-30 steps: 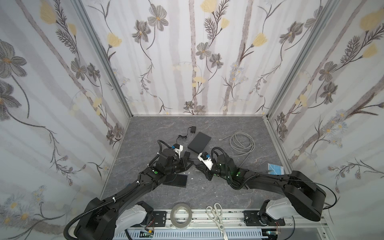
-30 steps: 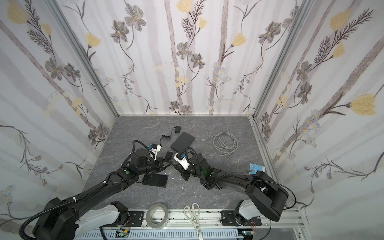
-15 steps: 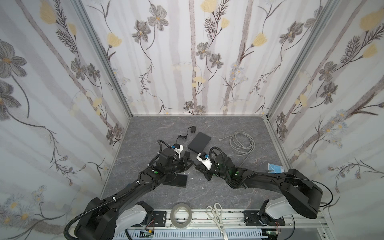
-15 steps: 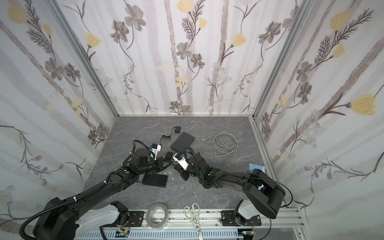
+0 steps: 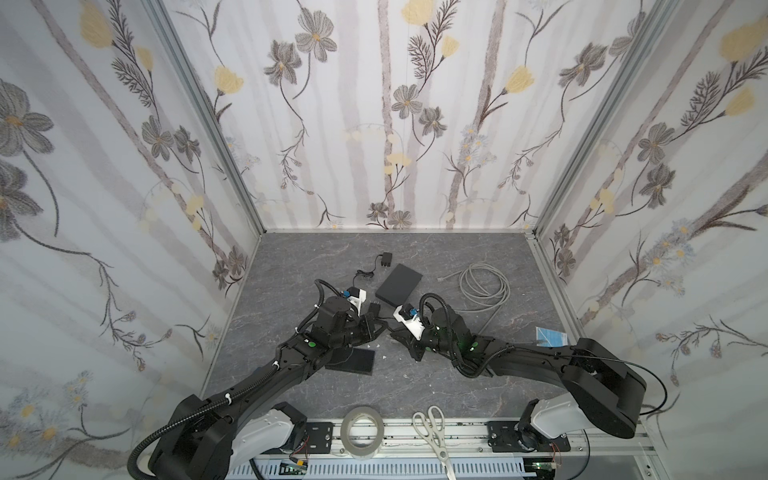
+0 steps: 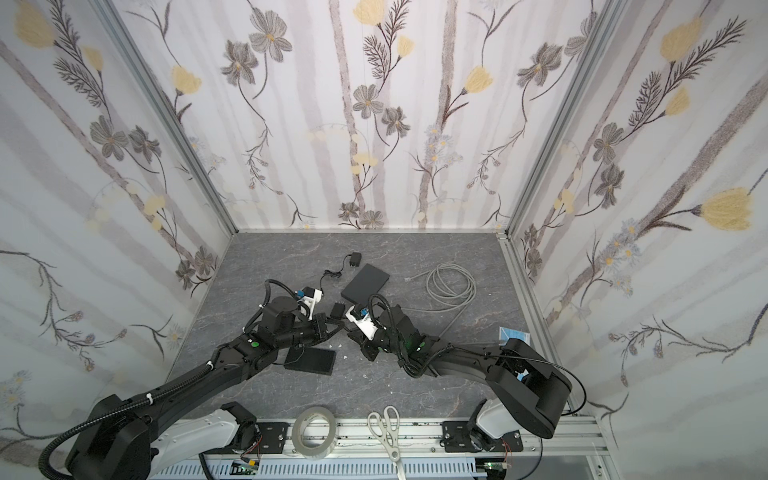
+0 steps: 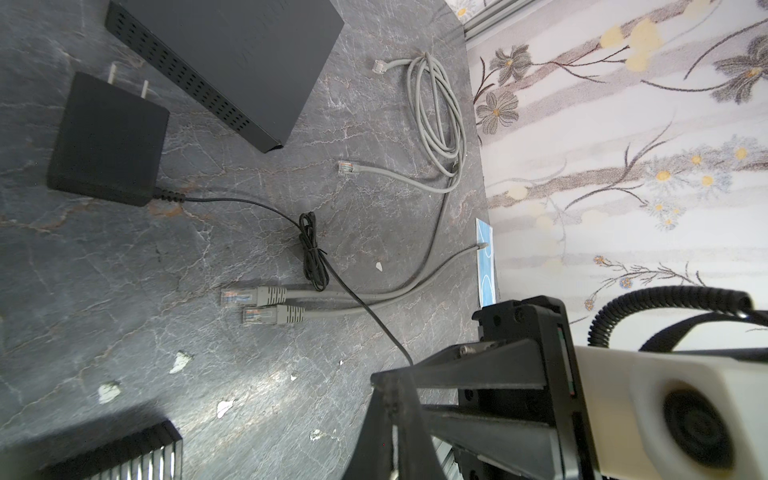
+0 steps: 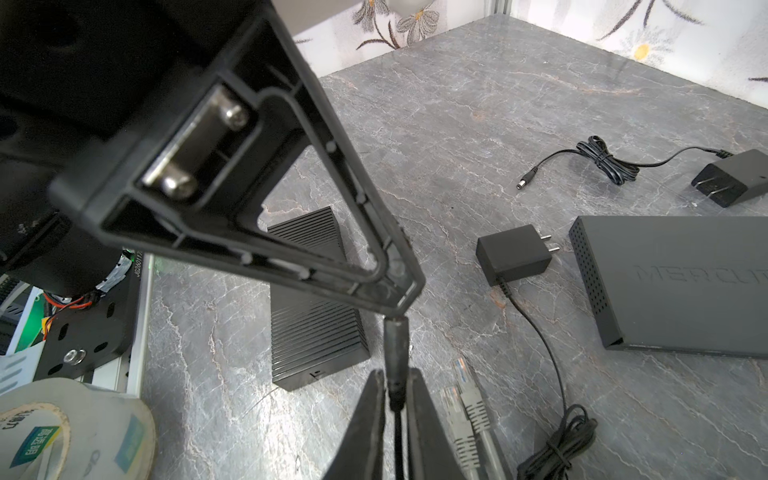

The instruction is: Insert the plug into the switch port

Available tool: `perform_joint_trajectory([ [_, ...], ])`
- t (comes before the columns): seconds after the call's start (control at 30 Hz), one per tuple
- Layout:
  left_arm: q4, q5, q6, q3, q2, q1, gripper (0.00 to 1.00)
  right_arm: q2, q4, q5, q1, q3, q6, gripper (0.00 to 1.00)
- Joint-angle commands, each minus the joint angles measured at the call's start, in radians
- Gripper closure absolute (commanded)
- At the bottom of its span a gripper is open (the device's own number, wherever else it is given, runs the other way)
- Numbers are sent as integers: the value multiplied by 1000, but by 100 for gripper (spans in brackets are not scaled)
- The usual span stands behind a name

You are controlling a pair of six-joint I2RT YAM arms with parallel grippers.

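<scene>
Down on the left, the left arm reaches low over the grey marbled tabletop, partly covering a ribbed black box. The left gripper has its fingers pressed flat together, and its tip meets the front end of the barrel plug; whether it actually clamps the plug I cannot tell. The plug sits between the two grippers' tips, near the middle of the table. The right gripper pinches its rear end, where the thin black cord comes out. Two grey network connectors lie just beside that gripper. Behind rests the black power adapter, and just past it the flat black switch, near the plug but not touching it. Further right lies a coiled grey network cable
</scene>
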Motion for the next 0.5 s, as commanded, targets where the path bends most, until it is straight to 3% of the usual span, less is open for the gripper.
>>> perform_joint_trajectory([
  [0.0, 13, 5, 4, 5, -3, 4, 100, -6, 41, -12, -1, -2, -13, 86],
  [0.4, 3, -2, 3, -2, -13, 5, 99, -6, 39, -13, 1, -5, -12, 100],
  [0.43, -5, -6, 3, -1, -14, 8, 87, -6, 36, -8, 0, -5, -13, 100],
  [0.47, -21, -16, 7, 0, -19, 9, 67, -8, 30, 1, 2, -6, -15, 100],
])
